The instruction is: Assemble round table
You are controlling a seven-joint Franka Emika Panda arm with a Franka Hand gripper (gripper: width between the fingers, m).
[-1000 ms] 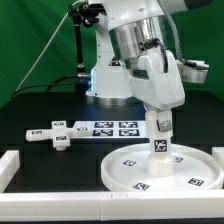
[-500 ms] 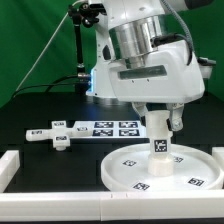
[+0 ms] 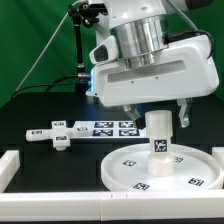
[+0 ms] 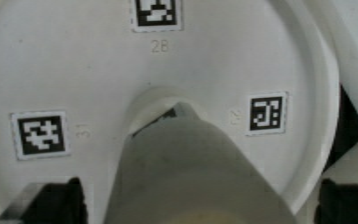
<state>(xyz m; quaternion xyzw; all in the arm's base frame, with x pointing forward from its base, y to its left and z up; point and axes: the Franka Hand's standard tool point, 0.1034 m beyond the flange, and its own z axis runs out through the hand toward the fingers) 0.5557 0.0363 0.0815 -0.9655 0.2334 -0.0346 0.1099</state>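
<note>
Item: round table set, white plastic with square tags, part-built.
Gripper: jaws spread wide and released, holding nothing; one finger either side of the leg's top, with a gap at each side.
Cylinder leg: directly below and between the jaws, upright on the middle of the disc; the wrist view shows it centred between the dark pads.
Round disc: under the jaws, flat on the table, rim up.
Cross-shaped piece: well apart from the jaws, toward the exterior view's left, loose on the black table.
Marker board: beyond the disc, between jaws and cross-shaped piece.
Step in hand: seating the leg in the disc, by judgement; how firmly it sits cannot be told.
Next move: either close squarely on the leg again to turn it, or rise straight up clear of it and fetch the cross-shaped piece, without tipping the leg.
</note>
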